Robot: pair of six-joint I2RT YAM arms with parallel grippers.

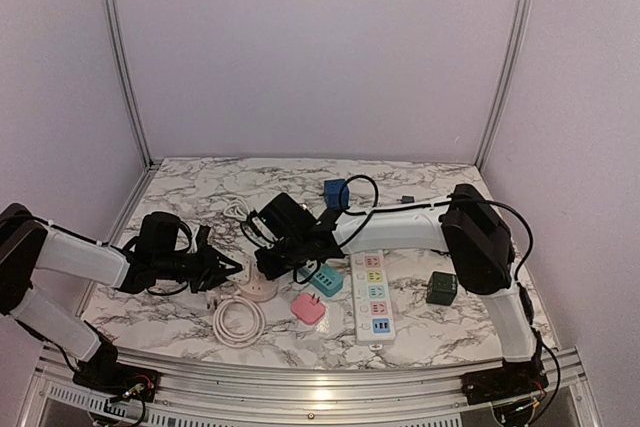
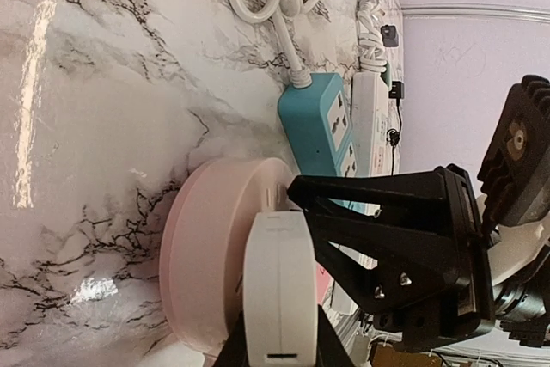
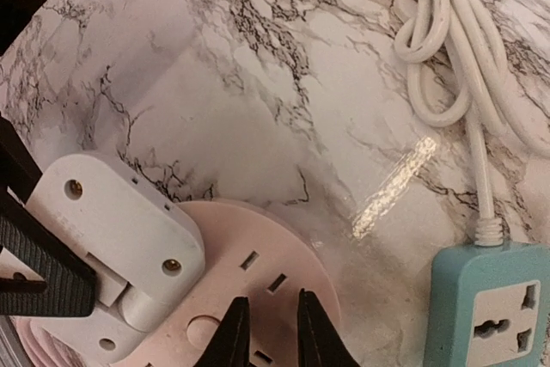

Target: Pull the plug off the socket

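White plug (image 3: 112, 221): blocky, two screws showing in its back; sits on the top face of the round pink socket (image 3: 266, 277), toward one edge; cannot tell whether its pins are seated. Held across its sides by the left gripper (image 2: 277, 351), jaws closed down onto the plug body. Round pink socket: lies flat on the marble table (image 1: 160, 319), left of centre, toward the front. Right gripper (image 3: 266, 333): reaches in from the other side, fingertips parted by a narrow slit with nothing between them, poised at the bare slots of the socket face just beside the plug; contact with the face not clear. Teal power strip (image 3: 490, 298): just beside the socket, white cord looped away behind. Coiled white cable (image 1: 238, 322): in front of the socket. Pink cube adapter (image 1: 308, 308), white power strip (image 1: 372, 297) with coloured outlets, green cube (image 1: 441, 288): ranged to the right. Blue cube (image 1: 335, 191): toward the back
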